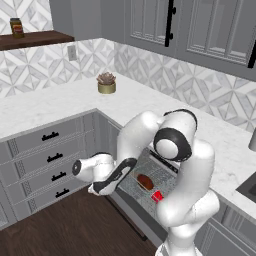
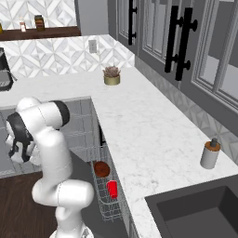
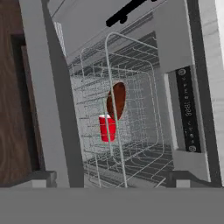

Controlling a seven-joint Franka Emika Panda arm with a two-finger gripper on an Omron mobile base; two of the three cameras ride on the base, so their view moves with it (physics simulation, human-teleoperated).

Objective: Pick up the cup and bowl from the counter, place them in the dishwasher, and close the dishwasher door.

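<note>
A corner kitchen is shown, with a white marble-patterned worktop [image 1: 60,102] over grey cabinets, and a white robot arm is bent low in front of an open dishwasher [image 3: 131,109]. The red cup [image 3: 106,128] and the dark reddish-brown bowl [image 3: 116,100] are seen already set inside the wire rack [image 3: 131,144], the bowl standing on edge and the cup just beside it, nearer the front of the rack. Nothing of the task's is left on the worktop; a small potted plant [image 1: 106,83] is seen on it, and a grey soap bottle [image 2: 210,155] near the sink. The claw [image 1: 98,188] is held low, out in front of the rack and above the dark wood floor [image 1: 75,230]; nothing is gripped, and its jaws are taken to stand wide apart, though the fingertips themselves are hard to make out. From the hand camera, the rack is looked into from outside, with the dishwasher door [image 3: 54,105] seen as a long grey panel lying between the claw and the floor, its long edge running along one side of the view. The remaining step is judged to be the closing: the door lies just below and beside the claw, so its outer face or far edge would need to be met from underneath and swung up toward the black control strip [image 3: 187,109].
</note>
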